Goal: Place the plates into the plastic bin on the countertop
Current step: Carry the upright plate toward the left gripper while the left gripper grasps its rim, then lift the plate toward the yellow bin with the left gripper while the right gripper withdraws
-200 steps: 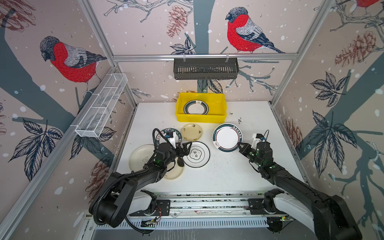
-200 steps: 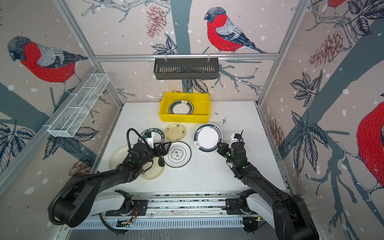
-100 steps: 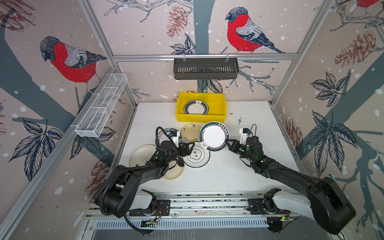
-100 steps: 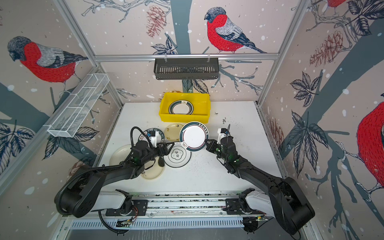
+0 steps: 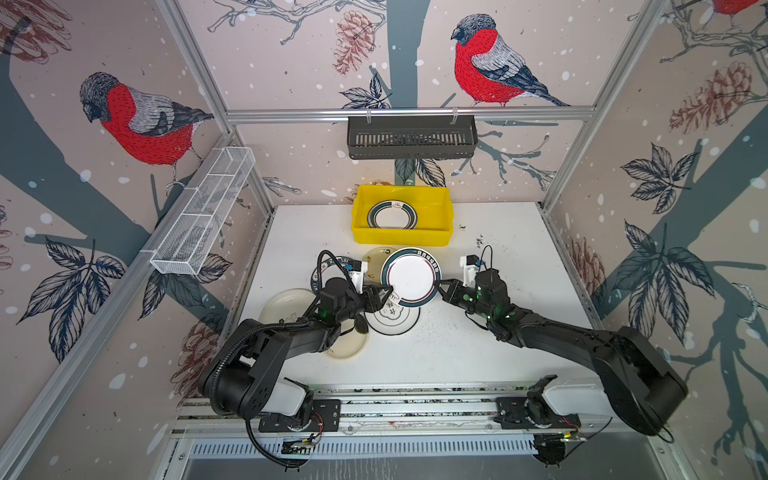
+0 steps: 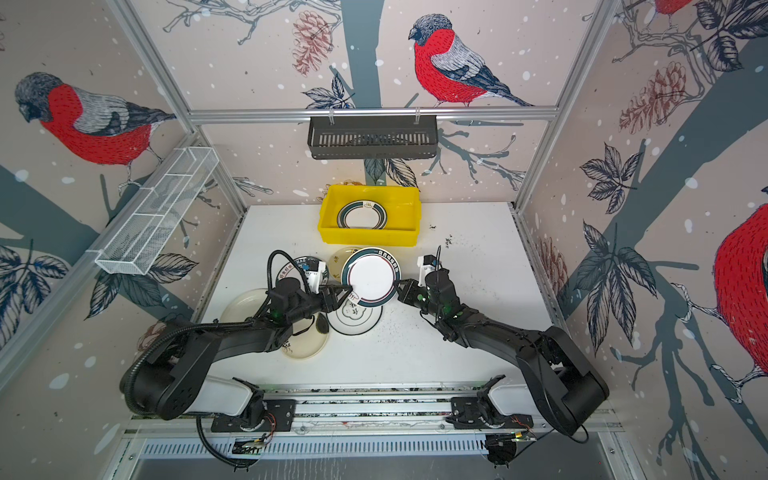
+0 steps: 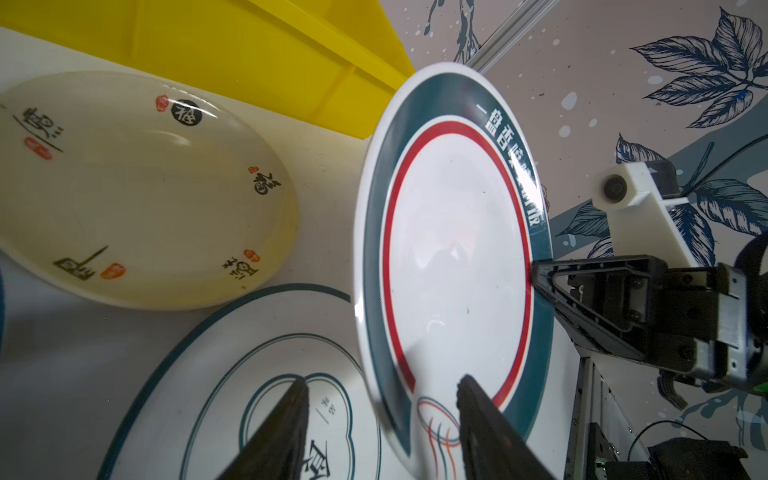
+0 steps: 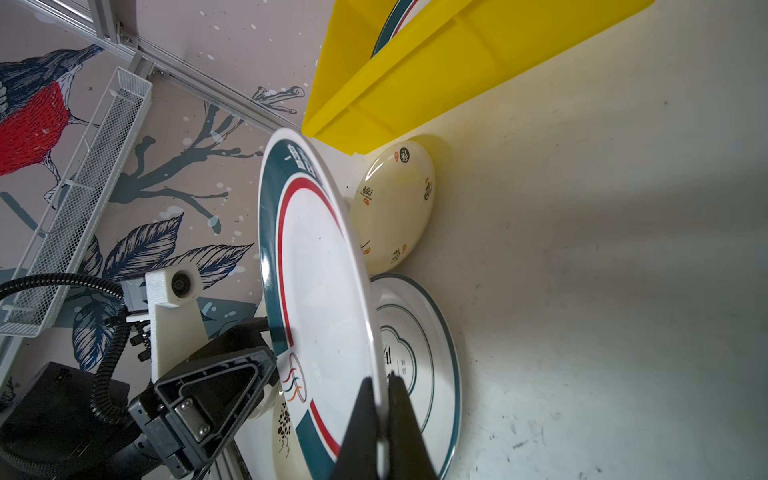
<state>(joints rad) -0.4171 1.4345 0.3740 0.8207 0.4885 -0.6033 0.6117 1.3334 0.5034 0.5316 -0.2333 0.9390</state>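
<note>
A white plate [image 5: 411,276] [image 6: 370,276] with a dark teal rim and a red ring hangs tilted above the countertop [image 5: 498,249]. My right gripper [image 5: 440,286] [image 8: 380,380] is shut on its right rim. My left gripper [image 5: 388,291] [image 7: 382,380] straddles the opposite rim, jaws apart with gaps on both sides. The yellow plastic bin [image 5: 401,237] [image 6: 365,237] stands at the back with one teal-rimmed plate [image 5: 392,215] inside. Under the held plate lie a yellowish plate [image 7: 137,187] and a white plate with a teal cloud outline [image 7: 232,382].
More plates lie left of centre: a teal-lettered one [image 5: 328,266], a cream one [image 5: 282,303] and another cream one [image 5: 347,349] under the left arm. A dark slotted basket [image 5: 411,137] hangs on the back wall, a white wire mesh tray [image 5: 203,212] on the left rail.
My right gripper lifted the teal-rimmed plate off the table and carried it left toward the centre. My left gripper moved up to its left rim and its jaws narrowed.
</note>
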